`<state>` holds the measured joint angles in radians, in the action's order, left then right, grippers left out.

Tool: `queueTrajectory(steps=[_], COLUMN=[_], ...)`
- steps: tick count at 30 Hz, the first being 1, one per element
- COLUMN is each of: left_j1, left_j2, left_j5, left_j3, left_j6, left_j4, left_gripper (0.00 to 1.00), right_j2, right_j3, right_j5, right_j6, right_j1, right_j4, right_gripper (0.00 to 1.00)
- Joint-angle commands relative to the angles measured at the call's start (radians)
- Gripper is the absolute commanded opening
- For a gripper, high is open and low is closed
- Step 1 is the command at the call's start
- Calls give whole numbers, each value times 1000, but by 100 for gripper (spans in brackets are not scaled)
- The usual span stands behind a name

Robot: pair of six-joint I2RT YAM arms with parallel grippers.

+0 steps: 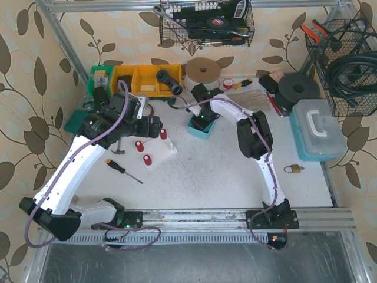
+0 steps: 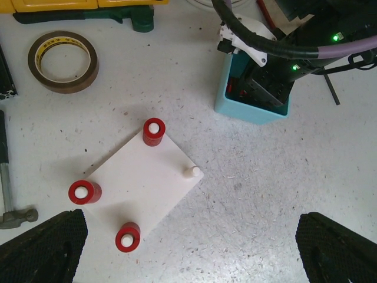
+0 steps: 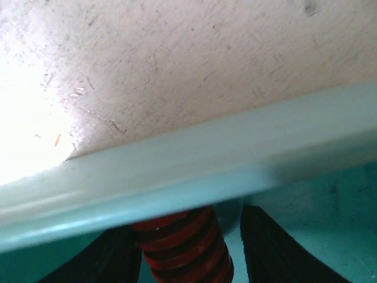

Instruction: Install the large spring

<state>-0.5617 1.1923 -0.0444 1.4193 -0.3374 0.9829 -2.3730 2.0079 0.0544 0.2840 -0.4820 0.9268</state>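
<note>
Right fingers (image 3: 277, 253) reach inside a teal bin (image 2: 247, 113) and straddle a large red spring (image 3: 182, 247) narrowly, one touching it, a sliver of bin showing beside the other. Left fingers (image 2: 41, 247) hang spread wide above a white plate (image 2: 144, 183) on the surface (image 2: 265, 177), where three pegs carry red springs (image 2: 154, 132) and a fourth peg (image 2: 192, 171) stands bare

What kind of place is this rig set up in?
Likely a workshop bench, possibly staged: wire basket holding a wrench on the wall, yellow parts bins behind, screwdriver and tape roll on the table.
</note>
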Motion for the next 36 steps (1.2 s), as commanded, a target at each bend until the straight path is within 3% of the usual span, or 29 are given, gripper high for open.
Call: queueTrajectory(steps=[1, 8, 15, 22, 29, 36], left_j1=[11, 13, 14, 13, 13, 55], left_j2=[-5, -23, -32, -42, -9, 7], left_j5=[21, 20, 25, 29, 8, 31], left_j3=[33, 15, -2, -68, -40, 45], left_j6=[22, 6, -18, -100, -119, -160], left_j4=[7, -9, -22, -78, -124, -133], left_gripper=[98, 99, 98, 99, 99, 98], right_j2=[-49, -13, 32, 102, 234, 456], right_j3=[46, 60, 33, 57, 45, -118], right_j5=[-65, -89, -54, -32, -21, 40], right_j6=[-36, -49, -32, -36, -42, -73], right_j1=[3, 7, 10, 13, -6, -19], right_j4=[61, 25, -6, 22, 59, 8], right_gripper=[43, 21, 10, 5, 3, 2])
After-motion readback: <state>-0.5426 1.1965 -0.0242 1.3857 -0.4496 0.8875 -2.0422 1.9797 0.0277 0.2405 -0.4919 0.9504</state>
